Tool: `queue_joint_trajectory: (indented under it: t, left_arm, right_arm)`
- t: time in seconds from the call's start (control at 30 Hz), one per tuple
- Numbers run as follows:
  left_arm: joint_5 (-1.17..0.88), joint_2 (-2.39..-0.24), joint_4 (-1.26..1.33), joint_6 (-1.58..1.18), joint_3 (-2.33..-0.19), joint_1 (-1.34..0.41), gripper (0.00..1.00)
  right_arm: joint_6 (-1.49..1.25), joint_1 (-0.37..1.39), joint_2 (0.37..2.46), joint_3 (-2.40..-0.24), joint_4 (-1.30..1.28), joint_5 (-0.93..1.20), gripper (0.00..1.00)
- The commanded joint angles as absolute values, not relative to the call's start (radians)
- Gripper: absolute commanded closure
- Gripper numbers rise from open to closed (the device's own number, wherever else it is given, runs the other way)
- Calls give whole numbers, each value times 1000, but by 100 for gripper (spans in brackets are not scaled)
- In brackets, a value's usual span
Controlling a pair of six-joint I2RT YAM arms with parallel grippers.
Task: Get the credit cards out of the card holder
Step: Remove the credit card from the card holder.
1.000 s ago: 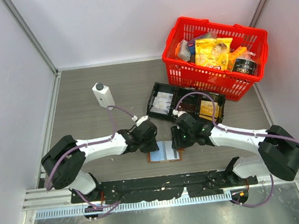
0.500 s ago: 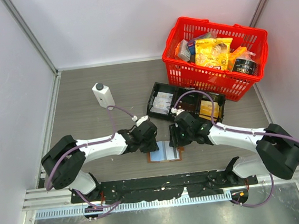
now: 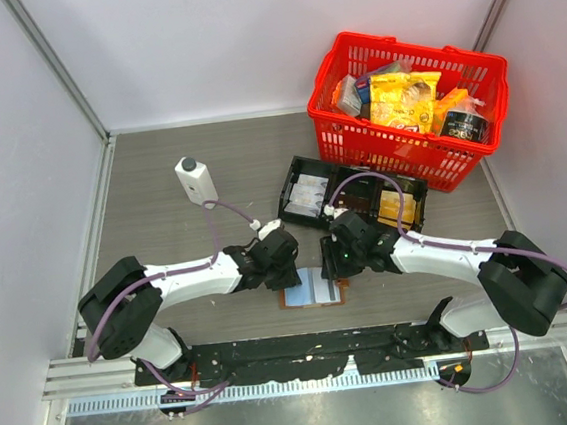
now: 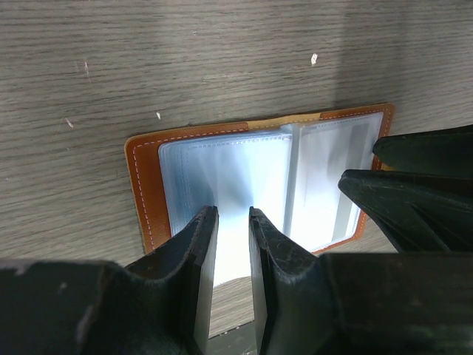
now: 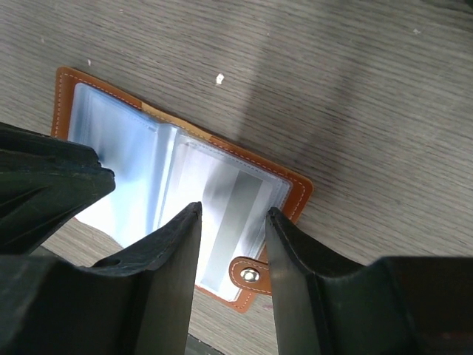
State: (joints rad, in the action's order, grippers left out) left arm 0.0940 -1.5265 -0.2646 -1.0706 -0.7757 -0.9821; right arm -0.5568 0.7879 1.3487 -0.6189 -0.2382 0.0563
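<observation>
The card holder [image 3: 313, 288] lies open and flat on the table between my two grippers. It has a brown border and pale blue pockets. In the left wrist view the card holder [image 4: 148, 185] shows a pale credit card [image 4: 229, 170] in its right pocket. In the right wrist view a credit card with a grey stripe [image 5: 235, 218] sits in the right pocket, beside the snap tab [image 5: 250, 274]. My left gripper [image 4: 231, 222] hovers over the left half, its jaws a narrow gap apart with nothing between them. My right gripper [image 5: 233, 214] is open over the right half.
A black three-compartment tray [image 3: 304, 162] lies just behind the grippers, with a gold packet in one compartment. A red basket [image 3: 388, 152] full of packets stands at the back right. A white bottle with a dark cap stands at the left.
My right gripper has shifted a little left and forward over the holder's right half. The left arm and the holder have not moved.
</observation>
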Motion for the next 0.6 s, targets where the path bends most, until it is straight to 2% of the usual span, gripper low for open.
queue_joint_trajectory:
  t: [0.0,0.3,0.57]
  left_arm:
    - [132,-1537,-364,-1066,-742,-986,72]
    - [129,-1539,-357,-1066,-744,-986,72]
    - [132,-1537,-360,-1066,-744,-986,72]
  right_arm:
    - [-571,784,1351,-643,-169,110,55]
    - [-586,784,1327,-652,-112,199,58]
    - [-572,784,1328,-676,-226,9,53]
